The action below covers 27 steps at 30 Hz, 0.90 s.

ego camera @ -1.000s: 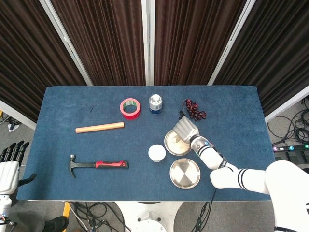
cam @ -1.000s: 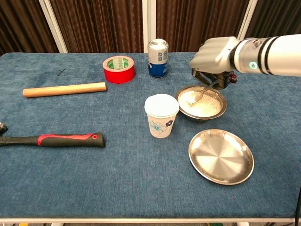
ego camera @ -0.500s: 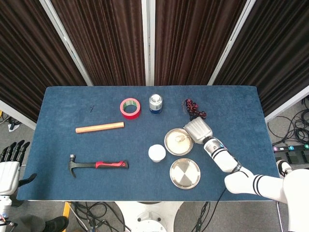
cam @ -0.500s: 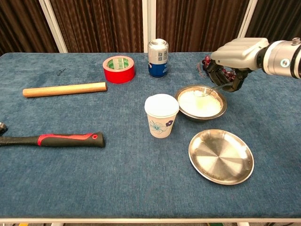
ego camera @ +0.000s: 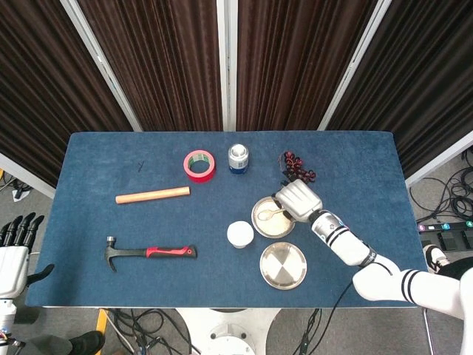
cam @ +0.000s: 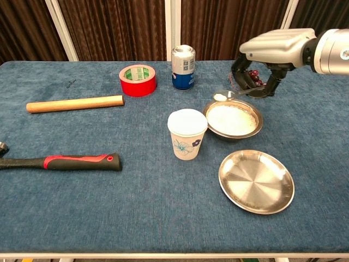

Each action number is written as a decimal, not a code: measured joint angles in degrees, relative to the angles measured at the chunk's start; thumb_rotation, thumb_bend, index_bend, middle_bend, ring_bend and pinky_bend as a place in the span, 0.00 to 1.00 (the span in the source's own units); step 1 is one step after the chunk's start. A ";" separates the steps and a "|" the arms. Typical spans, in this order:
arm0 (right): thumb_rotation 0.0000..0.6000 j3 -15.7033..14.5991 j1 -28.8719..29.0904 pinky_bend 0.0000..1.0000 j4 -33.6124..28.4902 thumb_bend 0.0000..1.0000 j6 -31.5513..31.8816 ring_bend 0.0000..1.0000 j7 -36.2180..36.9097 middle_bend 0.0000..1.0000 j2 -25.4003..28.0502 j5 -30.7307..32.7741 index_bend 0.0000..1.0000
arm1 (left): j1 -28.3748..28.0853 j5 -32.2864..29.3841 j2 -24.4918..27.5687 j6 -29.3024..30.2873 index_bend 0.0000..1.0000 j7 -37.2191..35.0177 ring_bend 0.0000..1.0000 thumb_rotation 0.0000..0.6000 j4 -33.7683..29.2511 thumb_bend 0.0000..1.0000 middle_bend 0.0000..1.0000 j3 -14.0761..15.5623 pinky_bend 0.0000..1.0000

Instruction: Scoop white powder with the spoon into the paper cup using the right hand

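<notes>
- The spoon [cam: 235, 94] is pinched by its handle in the right hand [cam: 260, 70], raised above the far-left rim of the bowl of white powder [cam: 233, 120]; a small heap of powder is seen in the spoon's bowl.
- The paper cup [cam: 187, 134] stands upright on the blue desk [cam: 136, 202], just left of the powder bowl and apart from it — nothing is seen inside it from the chest view.
- The load is judged light but loose: any tilt or jolt of the spoon would probably spill powder onto the cloth, so the spoon bowl is best kept level until it is over the cup's mouth.
- The cup is judged light and easily tipped; its rim should not be knocked by the spoon.
- The hold far back on the thin, stiff, probably slippery handle gives reach but little control over roll.
- The left hand [ego camera: 13, 248] is kept off the desk at the lower left edge, fingers spread, nothing held.
- An empty metal plate [cam: 256, 181] lies near the bowl's front.
</notes>
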 measured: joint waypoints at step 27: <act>1.00 -3.44 14.37 0.03 -7.88 0.32 0.39 0.29 -49.33 0.60 -3.47 4.49 0.65 | 0.57 0.11 -1.47 0.50 0.13 -3.47 0.04 1.00 2.91 0.02 0.18 0.05 0.12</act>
